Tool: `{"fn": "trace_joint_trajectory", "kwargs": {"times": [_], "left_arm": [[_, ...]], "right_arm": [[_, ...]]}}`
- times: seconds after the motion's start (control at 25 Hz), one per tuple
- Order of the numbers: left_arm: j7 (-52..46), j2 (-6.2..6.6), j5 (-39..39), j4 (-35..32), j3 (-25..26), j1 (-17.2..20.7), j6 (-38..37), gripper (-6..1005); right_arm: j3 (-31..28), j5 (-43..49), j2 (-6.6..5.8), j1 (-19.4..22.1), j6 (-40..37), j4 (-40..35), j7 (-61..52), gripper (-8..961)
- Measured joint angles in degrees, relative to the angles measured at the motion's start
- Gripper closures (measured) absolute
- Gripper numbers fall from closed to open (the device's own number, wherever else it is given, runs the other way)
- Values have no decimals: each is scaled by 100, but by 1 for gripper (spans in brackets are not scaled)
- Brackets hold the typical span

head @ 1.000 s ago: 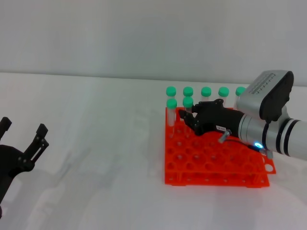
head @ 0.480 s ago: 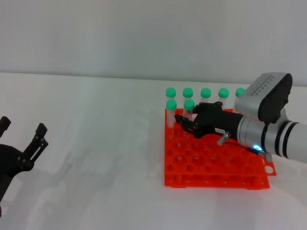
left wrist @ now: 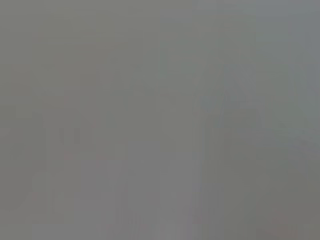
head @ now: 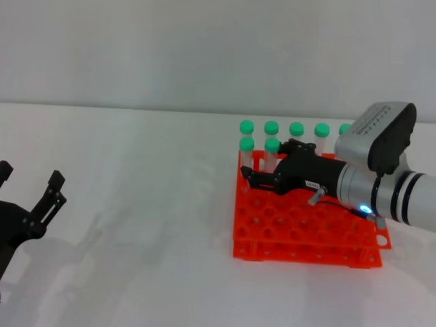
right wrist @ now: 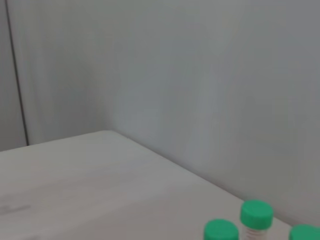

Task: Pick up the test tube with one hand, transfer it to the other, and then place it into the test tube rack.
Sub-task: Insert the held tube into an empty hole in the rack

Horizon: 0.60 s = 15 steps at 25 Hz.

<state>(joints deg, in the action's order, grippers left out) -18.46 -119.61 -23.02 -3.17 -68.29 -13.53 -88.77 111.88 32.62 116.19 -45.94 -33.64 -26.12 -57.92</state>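
The orange-red test tube rack (head: 304, 244) sits right of centre on the white table. Several green-capped tubes stand along its far rows. One test tube (head: 272, 146) is upright in the second row, beside another (head: 246, 144). My right gripper (head: 253, 178), on the wrist with the blue light (head: 366, 208), reaches low over the rack's far left part, right in front of that tube's lower body, which it hides. My left gripper (head: 30, 180) hangs open and empty at the far left. Green caps (right wrist: 256, 214) show in the right wrist view.
The white table (head: 136, 204) stretches between the two arms, with a pale wall behind. The left wrist view is a featureless grey. The right arm's silver-grey body (head: 381, 170) overhangs the rack's right side.
My right gripper has opened wider over the rack's far left corner. The rack and its tubes have shifted slightly right. The left gripper has stayed almost still near the left edge.
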Motion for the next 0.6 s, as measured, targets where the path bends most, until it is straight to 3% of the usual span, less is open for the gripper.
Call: {"fn": "trace_joint_trajectory", "kwargs": {"times": [0.12, 0.6], "left_arm": [[0, 0, 0, 0, 0, 0, 0, 105], [0, 5, 0, -9, 0, -62, 2, 105]], "right_arm": [[-25, -1, -7, 52, 0, 0, -4, 128], [-181, -11, -71, 541, -95, -257, -9, 81]]}}
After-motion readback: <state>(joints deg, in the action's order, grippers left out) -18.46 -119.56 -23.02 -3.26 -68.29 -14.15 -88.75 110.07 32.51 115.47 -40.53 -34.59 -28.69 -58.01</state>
